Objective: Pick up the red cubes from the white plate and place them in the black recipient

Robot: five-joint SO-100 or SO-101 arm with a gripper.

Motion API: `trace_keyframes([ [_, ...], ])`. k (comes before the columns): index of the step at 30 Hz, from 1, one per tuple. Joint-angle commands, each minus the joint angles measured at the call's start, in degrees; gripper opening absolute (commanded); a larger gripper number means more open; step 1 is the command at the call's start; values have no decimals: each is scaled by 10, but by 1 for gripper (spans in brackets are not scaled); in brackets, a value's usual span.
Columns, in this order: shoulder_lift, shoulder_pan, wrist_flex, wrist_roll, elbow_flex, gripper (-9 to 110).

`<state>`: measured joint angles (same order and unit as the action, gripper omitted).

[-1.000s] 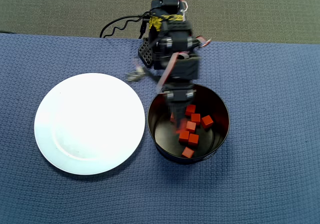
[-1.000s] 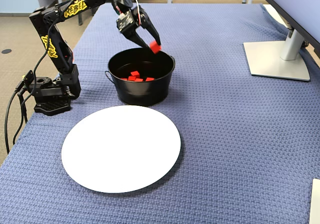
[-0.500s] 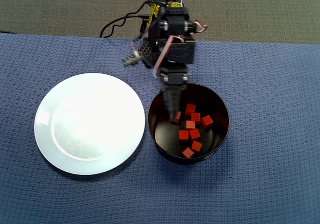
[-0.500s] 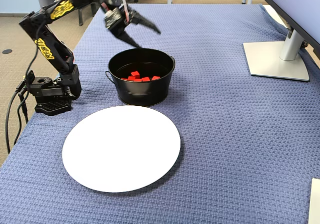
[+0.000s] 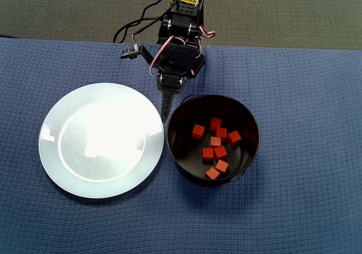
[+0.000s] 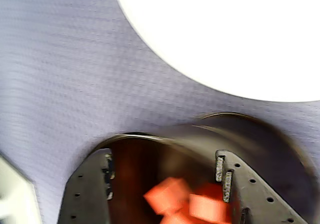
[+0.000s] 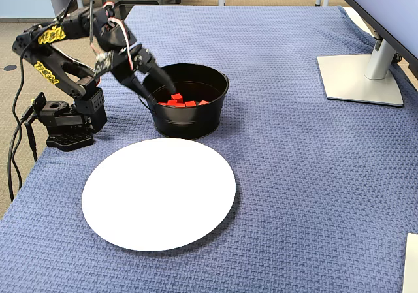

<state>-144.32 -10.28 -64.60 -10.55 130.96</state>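
Observation:
Several red cubes (image 5: 215,141) lie inside the black recipient (image 5: 171,149), at the right of the overhead view. They show as red blurs (image 6: 167,194) in the wrist view and peek over the recipient's wall (image 7: 189,120) in the fixed view (image 7: 177,100). The white plate (image 5: 102,140) is bare in every view (image 7: 159,194) (image 6: 225,34). My gripper (image 5: 166,112) hangs over the recipient's rim on the plate side. It is open (image 6: 164,159), with nothing between the fingers (image 7: 162,96).
A blue woven cloth (image 5: 294,209) covers the table. The arm's base (image 7: 65,120) and its cables (image 5: 133,30) sit at the table's edge behind the recipient. A grey monitor stand (image 7: 362,77) is at the far right of the fixed view.
The gripper held a red cube above the recipient, let it drop in, then swung down and toward the plate-side rim, staying open.

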Motion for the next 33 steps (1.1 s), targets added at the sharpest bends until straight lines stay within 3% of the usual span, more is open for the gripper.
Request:
trace_keyframes([
  [1,-49,-6,33,-13,70,16],
  [12,-160,19,66,-33,225,13],
  [33,-223,18,28,-20,312,13],
])
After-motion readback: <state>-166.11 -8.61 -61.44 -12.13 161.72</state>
